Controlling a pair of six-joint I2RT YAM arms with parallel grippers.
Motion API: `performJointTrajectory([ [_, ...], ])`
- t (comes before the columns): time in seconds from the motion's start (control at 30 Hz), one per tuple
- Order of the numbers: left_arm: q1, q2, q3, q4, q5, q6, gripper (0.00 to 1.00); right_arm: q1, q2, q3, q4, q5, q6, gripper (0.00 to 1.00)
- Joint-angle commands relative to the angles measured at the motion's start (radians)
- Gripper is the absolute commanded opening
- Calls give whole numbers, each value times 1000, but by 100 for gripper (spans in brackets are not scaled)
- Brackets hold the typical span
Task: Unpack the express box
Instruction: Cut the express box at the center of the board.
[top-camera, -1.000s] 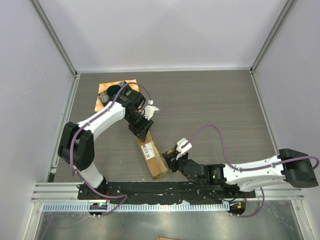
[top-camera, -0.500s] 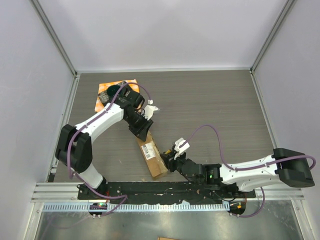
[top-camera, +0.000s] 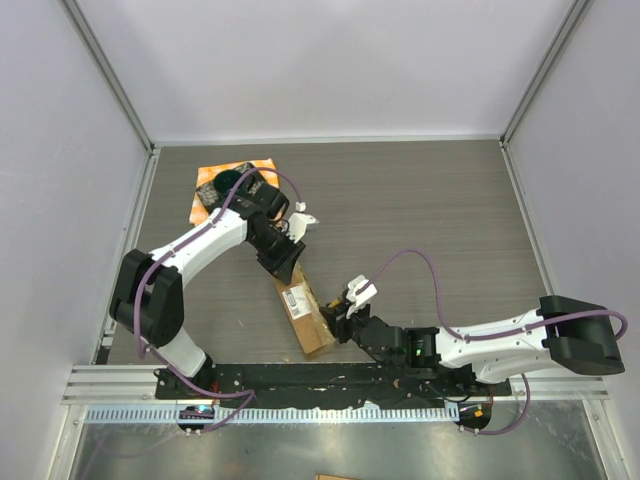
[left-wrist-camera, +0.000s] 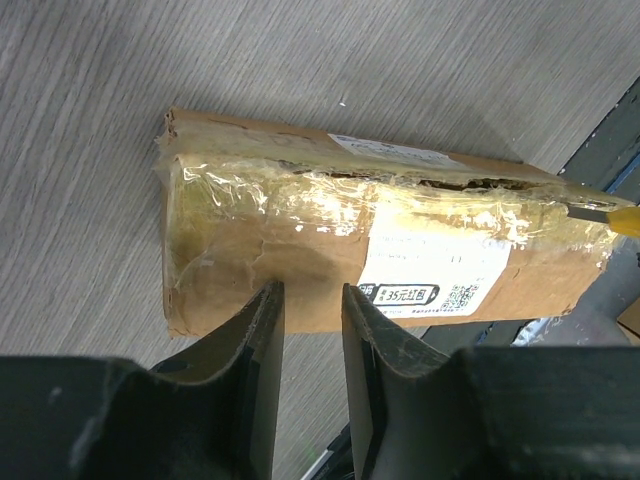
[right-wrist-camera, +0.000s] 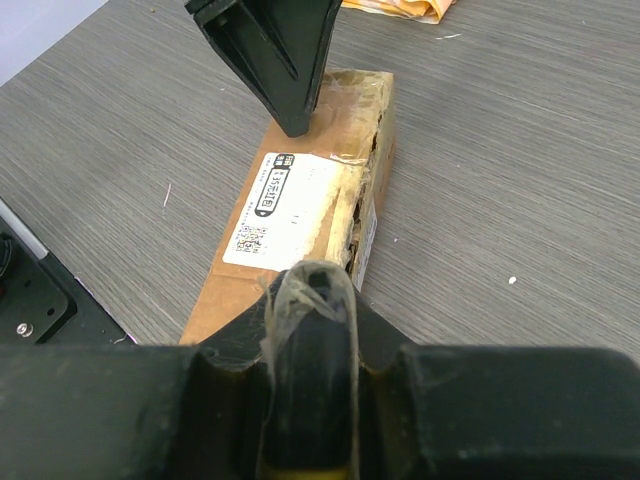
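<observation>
Box (top-camera: 303, 312) flat on table (top-camera: 430, 200), by the near edge, between both grippers
Left gripper (left-wrist-camera: 312, 295) touches the top of the box at its far end, its fingers a narrow slit apart with nothing between them; right gripper (top-camera: 334, 321), at the near end, is clamped on a tape-wrapped yellow cutter (right-wrist-camera: 303, 300) whose tip is at the long seam (left-wrist-camera: 450, 183), already gaping. Cardboard looks stiff and probably light, so it may slide unless pinned; shiny tape (left-wrist-camera: 300, 195) is likely slippery. Best hold: bare brown faces near the ends, or the flap edge along the open seam, clear of the label (right-wrist-camera: 283, 210)
</observation>
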Motion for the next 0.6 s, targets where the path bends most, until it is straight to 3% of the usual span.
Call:
performJointTrajectory([
  [0.0, -9, -29, -1, 11, 15, 26, 32, -5, 4, 11, 63, 7, -10, 1],
  [0.57, -19, -26, -1, 0, 16, 29, 28, -12, 62, 12, 80, -13, -39, 1],
])
